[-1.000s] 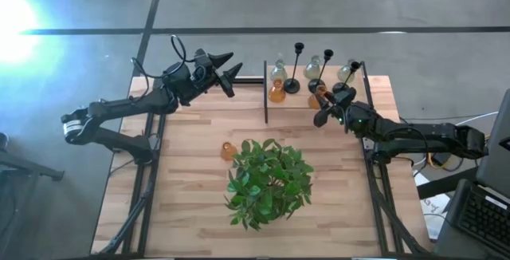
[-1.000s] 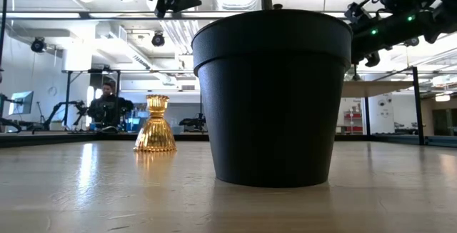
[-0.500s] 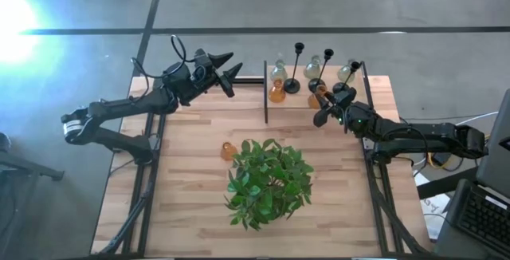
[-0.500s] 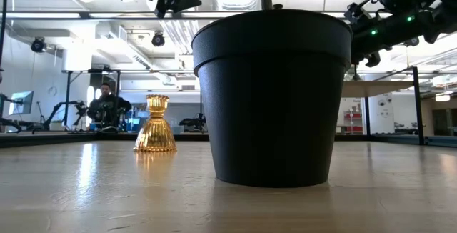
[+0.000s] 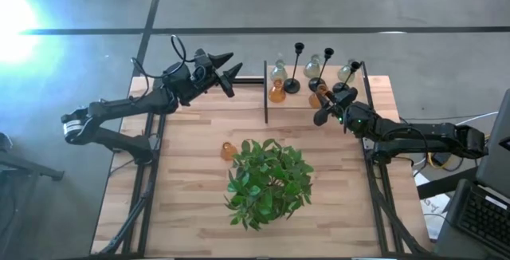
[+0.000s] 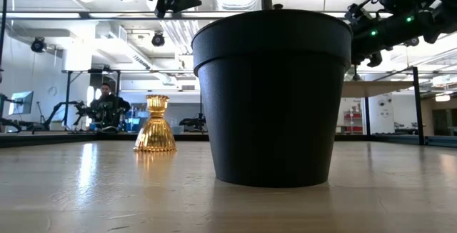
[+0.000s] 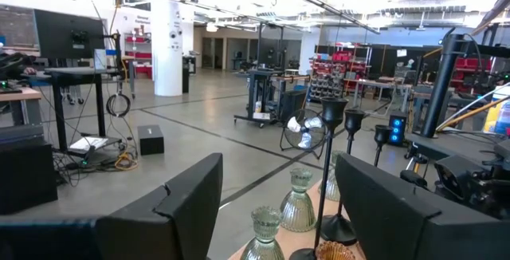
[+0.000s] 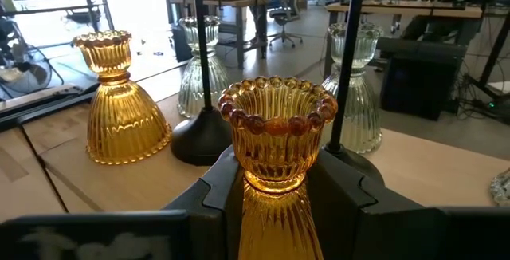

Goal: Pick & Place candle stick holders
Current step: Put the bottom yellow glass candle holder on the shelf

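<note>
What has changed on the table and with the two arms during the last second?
Nothing visibly changed. The right gripper still holds an amber holder by the back group, the left gripper stays open above the table's far left, and the lone amber holder remains beside the plant pot.

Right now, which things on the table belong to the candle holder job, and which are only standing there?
Job: amber holder in right gripper; amber holder beside plant; holders on rear shelf; left gripper, open.
Only there: potted plant.
</note>
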